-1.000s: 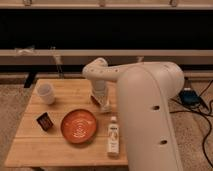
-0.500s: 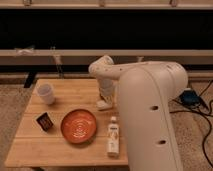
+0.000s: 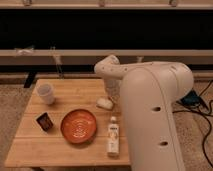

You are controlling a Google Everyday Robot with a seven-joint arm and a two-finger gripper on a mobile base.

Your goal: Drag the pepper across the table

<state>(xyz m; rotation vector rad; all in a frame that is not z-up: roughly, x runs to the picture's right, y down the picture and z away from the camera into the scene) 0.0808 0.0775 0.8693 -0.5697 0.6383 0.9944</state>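
The light wooden table (image 3: 60,150) fills the lower left of the camera view. My white arm reaches over its right side from the right. The gripper (image 3: 105,103) is low over the tabletop near the right edge, just behind the orange bowl and the bottle. The pepper is not visible; it may be hidden under or behind the gripper.
A white cup (image 3: 46,93) stands at the table's back left. A small dark box (image 3: 44,121) lies at the left, a round orange ridged bowl (image 3: 78,126) in the middle front, and a white bottle (image 3: 114,138) at the front right. Cables (image 3: 194,100) lie on the floor to the right.
The gripper has moved to the right and a little toward the back over the tabletop. The cup, box, bowl and bottle have not moved.
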